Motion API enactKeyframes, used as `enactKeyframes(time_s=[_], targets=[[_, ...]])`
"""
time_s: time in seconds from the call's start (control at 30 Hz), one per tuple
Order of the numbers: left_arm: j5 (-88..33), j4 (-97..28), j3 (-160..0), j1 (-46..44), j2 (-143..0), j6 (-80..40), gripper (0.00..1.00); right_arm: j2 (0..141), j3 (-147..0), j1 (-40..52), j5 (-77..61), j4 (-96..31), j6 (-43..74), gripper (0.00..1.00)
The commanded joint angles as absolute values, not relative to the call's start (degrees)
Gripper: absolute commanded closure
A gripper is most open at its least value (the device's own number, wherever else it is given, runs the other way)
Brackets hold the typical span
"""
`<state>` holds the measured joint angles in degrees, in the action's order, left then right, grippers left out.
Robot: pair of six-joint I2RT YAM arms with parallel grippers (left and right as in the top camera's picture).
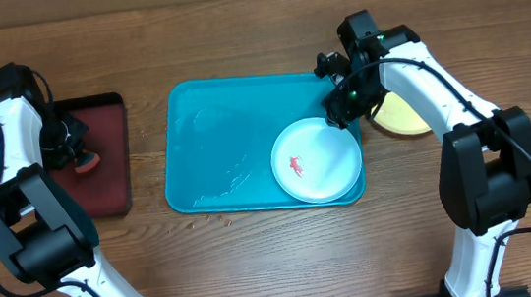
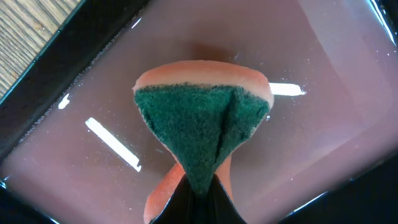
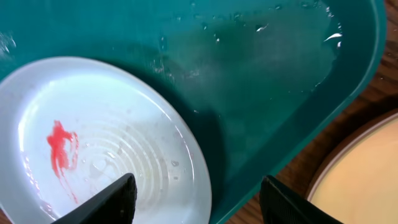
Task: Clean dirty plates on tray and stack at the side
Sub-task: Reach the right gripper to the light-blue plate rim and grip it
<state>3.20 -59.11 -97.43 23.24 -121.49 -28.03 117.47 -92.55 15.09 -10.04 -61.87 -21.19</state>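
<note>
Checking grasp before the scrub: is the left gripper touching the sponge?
Touching. The left wrist view shows the sponge creased and pinched between the fingertips of the left gripper.

Brown wood-grain table [image 1: 277, 256], seemingly even light

Tray [image 1: 210, 164] lies open left; white plate [image 1: 316, 160] blocks right.

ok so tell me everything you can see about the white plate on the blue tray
The white plate is round, glossy and plastic-looking, with faint concentric ridges in its centre. It lies flat, face up, in the turquoise tray, at its right end. A red smear marks its left half. The open right gripper hovers over its rim, apparently not touching.
</note>
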Motion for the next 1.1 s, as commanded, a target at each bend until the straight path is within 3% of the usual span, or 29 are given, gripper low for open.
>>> enactKeyframes(time_s=[0.0, 0.23, 0.4, 0.67, 0.77, 1.07], targets=[[2.83, -59.05, -97.73, 22.96, -120.99, -25.74, 0.96, 115.04, -90.32, 15.0, -7.99, -61.98, -23.83, 0.35], [0.36, -58.65, -97.73, 22.96, -120.99, -25.71, 0.96, 115.04, -85.84, 15.0, -9.54, -61.3, -23.79, 0.4], [0.38, -58.61, -97.73, 22.96, -120.99, -25.69, 0.96, 115.04, -85.52, 15.11, -10.55, -61.3, -22.06, 0.54], [0.38, -59.11, -97.73, 22.96, -120.99, -25.63, 0.96, 115.22, -85.43, 15.27, -10.35, -62.04, -21.19, 0.64], [0.36, -59.13, -97.73, 22.96, -120.99, -25.45, 0.96, 115.22, -85.08, 15.27, -10.39, -61.78, -20.97, 0.72], [-0.49, -59.13, -97.73, 22.96, -120.99, -25.43, 0.96, 115.33, -81.93, 15.42, -10.52, -59.61, -19.44, 0.73]])
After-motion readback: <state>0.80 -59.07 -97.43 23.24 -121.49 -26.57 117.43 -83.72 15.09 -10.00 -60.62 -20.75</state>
